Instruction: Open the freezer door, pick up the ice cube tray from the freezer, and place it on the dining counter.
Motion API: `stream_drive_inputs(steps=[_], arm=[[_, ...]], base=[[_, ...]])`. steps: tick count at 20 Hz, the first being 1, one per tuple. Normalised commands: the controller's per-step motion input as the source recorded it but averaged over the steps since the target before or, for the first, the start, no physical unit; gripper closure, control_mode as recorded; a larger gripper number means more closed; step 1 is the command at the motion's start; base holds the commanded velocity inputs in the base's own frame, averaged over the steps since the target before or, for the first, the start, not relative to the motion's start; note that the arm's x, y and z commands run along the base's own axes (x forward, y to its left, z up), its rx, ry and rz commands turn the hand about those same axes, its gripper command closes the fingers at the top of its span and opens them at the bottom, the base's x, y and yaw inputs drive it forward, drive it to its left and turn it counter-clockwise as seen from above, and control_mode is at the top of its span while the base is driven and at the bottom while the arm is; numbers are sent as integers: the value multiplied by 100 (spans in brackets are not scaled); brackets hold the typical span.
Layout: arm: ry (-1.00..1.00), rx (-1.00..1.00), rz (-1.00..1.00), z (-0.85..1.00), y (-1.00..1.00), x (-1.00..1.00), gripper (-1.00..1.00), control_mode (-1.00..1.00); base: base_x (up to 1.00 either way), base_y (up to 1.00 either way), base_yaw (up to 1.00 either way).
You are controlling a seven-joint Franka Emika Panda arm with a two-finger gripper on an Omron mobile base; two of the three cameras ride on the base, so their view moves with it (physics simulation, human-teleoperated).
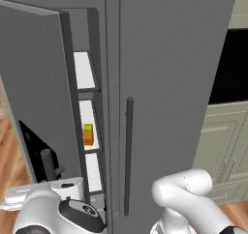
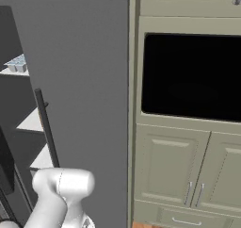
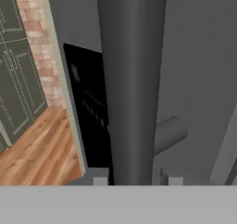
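Tool [image 3: 134, 180]: two small pale grey tips [image 3: 100, 180] set either side of the long dark vertical bar handle [image 3: 132, 79]; gap narrow, about the bar's width; firm clamp or mere bracket cannot be told from the hand view.
Handle: runs straight up between the tips, a stub mount branching off beside it; grasped high on the bar, probably for leverage in swinging the door.
Freezer door [image 1: 34, 83]: tall narrow matte-grey panel with black dispenser inset [image 3: 88, 112], standing partly open, swung outward toward the base, seen at a slant in the left base view.
Freezer [image 1: 89, 126]: dark-walled compartment exposed in the gap; white shelves stacked one above another.
Small orange and green carton [image 1: 87, 134]: upright on a middle shelf; not the target.
Ice cube tray [image 2: 16, 63]: light-blue, gridded, flat on an upper white shelf at the left edge of the right base view; untouched, well above the tool.
Wider plain grey door [image 1: 174, 97]: shut, own dark bar handle hanging down its left edge.
Stage, judged: door opening under way; gap looks too narrow for reaching in, more swing likely needed before release.
Risk, judged: tips slipping along the smooth bar.
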Motion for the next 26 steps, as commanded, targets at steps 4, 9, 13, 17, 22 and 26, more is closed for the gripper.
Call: stream_drive_inputs(steps=[4, 9, 13, 17, 22, 26], arm=[[0, 0, 0, 0, 37, -31, 100, -100], [0, 0, 0, 0, 29, -24, 100, -100], [0, 0, 0, 0, 30, -9, 100, -100], [0, 0, 0, -1, 18, -3, -100, -100], [0, 0, 0, 0, 0, 0, -100, -100], [0, 0, 0, 0, 0, -26, -100, -100]], base=[[0, 0, 0], [0, 0, 0], [0, 0, 0], [0, 0, 0], [0, 0, 0], [0, 0, 0]])
